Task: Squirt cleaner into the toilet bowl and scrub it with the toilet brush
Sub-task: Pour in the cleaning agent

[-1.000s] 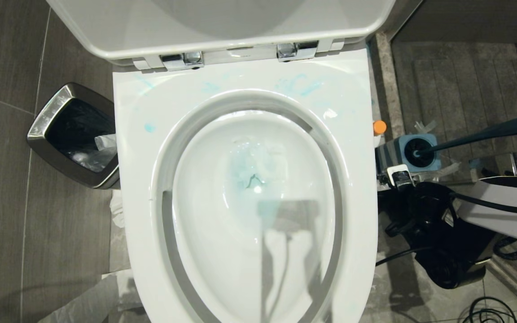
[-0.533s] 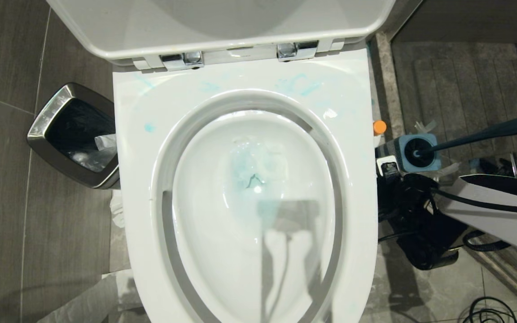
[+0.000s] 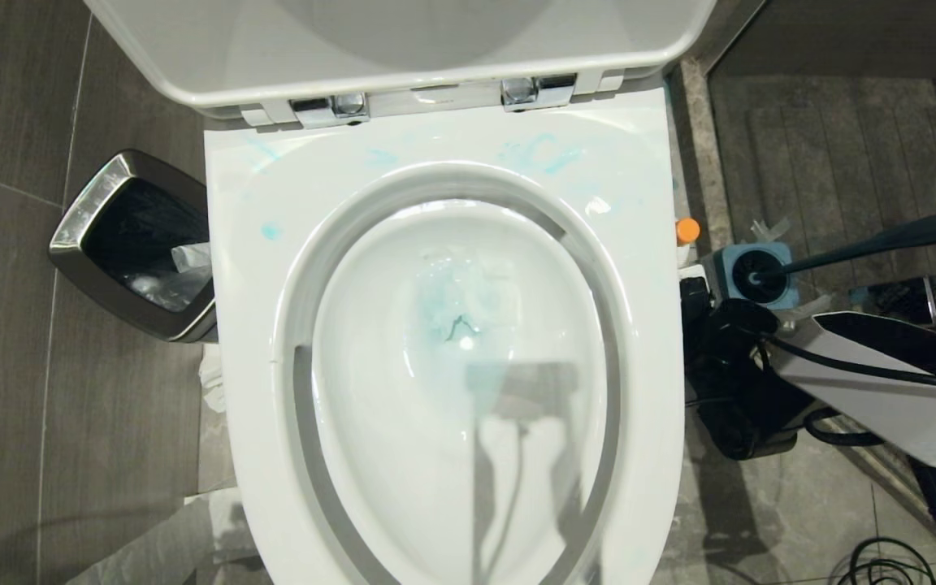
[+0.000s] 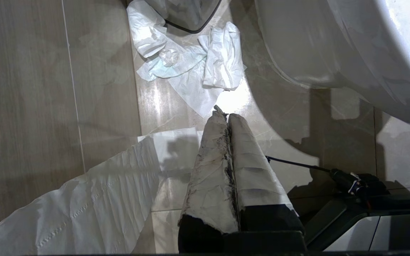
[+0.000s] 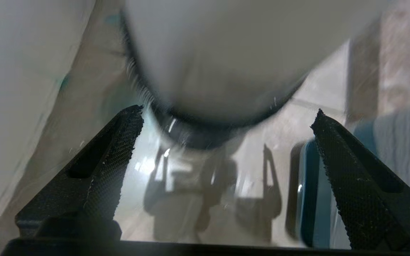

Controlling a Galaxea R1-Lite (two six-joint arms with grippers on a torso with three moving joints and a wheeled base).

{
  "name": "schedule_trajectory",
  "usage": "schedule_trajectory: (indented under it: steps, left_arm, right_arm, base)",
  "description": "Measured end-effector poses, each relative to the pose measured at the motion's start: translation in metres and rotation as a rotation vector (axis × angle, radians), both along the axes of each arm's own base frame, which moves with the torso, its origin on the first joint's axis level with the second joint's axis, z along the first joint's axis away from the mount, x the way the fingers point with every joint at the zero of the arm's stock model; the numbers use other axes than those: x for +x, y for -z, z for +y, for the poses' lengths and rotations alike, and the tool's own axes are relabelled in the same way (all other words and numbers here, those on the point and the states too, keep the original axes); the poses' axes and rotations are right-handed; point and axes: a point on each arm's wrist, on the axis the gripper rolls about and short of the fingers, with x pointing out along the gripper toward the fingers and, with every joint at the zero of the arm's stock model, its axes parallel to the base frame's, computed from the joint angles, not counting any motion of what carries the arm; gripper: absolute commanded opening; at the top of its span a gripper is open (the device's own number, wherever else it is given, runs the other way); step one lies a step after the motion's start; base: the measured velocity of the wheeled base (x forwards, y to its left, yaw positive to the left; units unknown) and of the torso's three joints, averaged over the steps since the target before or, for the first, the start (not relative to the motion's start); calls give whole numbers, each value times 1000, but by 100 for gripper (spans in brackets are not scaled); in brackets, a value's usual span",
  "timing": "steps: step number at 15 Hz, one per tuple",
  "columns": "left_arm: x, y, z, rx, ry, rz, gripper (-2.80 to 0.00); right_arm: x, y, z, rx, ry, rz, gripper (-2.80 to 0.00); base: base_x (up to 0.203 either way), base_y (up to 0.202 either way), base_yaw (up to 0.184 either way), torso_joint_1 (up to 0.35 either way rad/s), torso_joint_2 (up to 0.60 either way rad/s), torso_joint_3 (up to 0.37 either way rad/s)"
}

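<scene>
Hovering right gripper (image 5: 226, 121), jaws spread wide, empty, right of toilet bowl (image 3: 444, 325), just near of cleaner (image 3: 686, 231). Toilet brush (image 3: 882, 242) in holder (image 3: 752, 275). Left gripper (image 4: 227, 116) closed, empty, above floor.

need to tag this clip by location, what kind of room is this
A bathroom, most likely a home or hotel one. The toilet bowl stands open with blue smears inside, a toilet brush sits in its holder on the tiled floor, and a steel-rimmed waste bin stands on the other side.

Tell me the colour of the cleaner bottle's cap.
Orange cap, seen best in the head view, beside the toilet's right edge.
</scene>
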Motion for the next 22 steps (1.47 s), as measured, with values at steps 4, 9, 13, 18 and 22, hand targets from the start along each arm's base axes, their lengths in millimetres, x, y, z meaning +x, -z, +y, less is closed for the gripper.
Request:
schedule_trajectory:
  steps: [4, 9, 13, 18, 22]
  left_arm:
    - [0, 0, 0, 0, 0, 0, -280]
    - [0, 0, 0, 0, 0, 0, -280]
    - [0, 0, 0, -1, 0, 0, -280]
    - [0, 0, 0, 0, 0, 0, -280]
    - [0, 0, 0, 0, 0, 0, -280]
  right_arm:
    - [15, -7, 1, -31, -29, -75, 0]
    - [26, -13, 4, -43, -58, -140, 0]
    - [32, -13, 5, -84, -60, -175, 0]
    - [36, -15, 7, -125, -97, -205, 0]
    - [37, -18, 7, -134, -97, -219, 0]
  base:
    - [0, 0, 0, 0, 0, 0]
    - [0, 0, 0, 0, 0, 0]
    - [0, 0, 0, 0, 0, 0]
    - [0, 0, 0, 0, 0, 0]
    - [0, 0, 0, 0, 0, 0]
